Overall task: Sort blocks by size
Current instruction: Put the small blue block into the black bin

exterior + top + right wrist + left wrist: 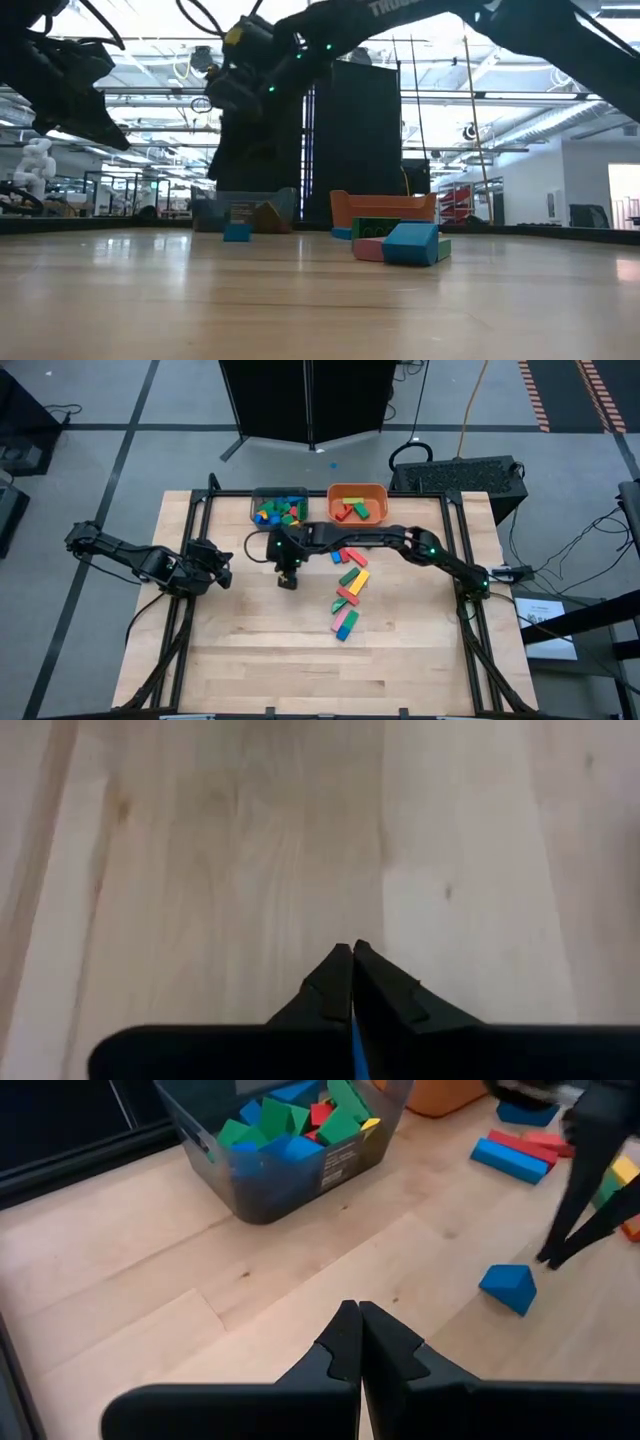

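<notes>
A small blue block (508, 1287) lies on the table on its own; it also shows in the low view (237, 232). My right gripper (289, 582) points down at mid-table and is shut (352, 952), with its tips (550, 1262) well above the table. A thin blue sliver shows in the slit between its fingers, and I cannot tell what it is. My left gripper (352, 1315) is shut and empty, to the table's left of the block (222, 568). Several loose bars and blocks (350, 585) lie in a row at the table's right of centre.
A grey bin (262, 495) holding green, blue, red and yellow blocks stands at the far edge. An orange bin (357, 488) with red and green blocks stands beside it to the right. Bare wood lies toward the near edge.
</notes>
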{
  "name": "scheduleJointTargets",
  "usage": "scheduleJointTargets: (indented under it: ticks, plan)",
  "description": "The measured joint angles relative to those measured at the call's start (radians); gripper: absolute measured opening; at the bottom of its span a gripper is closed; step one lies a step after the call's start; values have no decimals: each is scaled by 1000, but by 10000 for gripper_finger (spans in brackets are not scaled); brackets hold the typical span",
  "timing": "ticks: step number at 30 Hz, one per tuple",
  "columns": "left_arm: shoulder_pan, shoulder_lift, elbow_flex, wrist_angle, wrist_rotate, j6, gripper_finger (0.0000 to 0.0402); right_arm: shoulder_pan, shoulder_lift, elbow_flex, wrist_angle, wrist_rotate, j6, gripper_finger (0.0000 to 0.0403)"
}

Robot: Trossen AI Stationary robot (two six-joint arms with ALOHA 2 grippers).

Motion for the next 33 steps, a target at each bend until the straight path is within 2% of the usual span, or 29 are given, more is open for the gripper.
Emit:
scheduleJointTargets:
  ticks: [4, 8, 11, 14, 17, 22, 25, 30, 33]
  plan:
    - [0, 12, 0, 3, -1, 2, 0, 5, -42, 0, -139, -8, -15, 47]
    - [0, 26, 0, 7, -5, 5, 0, 22, -43, 0, -218, 2, -122, 135]
    - [0, 35, 0, 8, -5, 5, 0, 38, -22, -1, -146, 61, -197, 214]
    - [0, 38, 0, 8, -5, 5, 0, 46, -3, 2, -54, 75, -230, 284]
    - [0, 39, 0, 6, -5, 3, 0, 47, 26, 2, -38, 101, -139, 328]
    - [0, 40, 0, 9, -4, 4, 0, 47, 29, 1, -161, 324, 293, 336]
    - [0, 39, 0, 8, -4, 5, 0, 46, 24, 1, -228, 428, 458, 326]
    - [0, 40, 0, 9, -4, 1, 0, 57, 23, 1, -154, 389, 595, 319]
    - [0, 39, 0, 8, -4, 1, 0, 69, 23, 2, -189, 387, 721, 318]
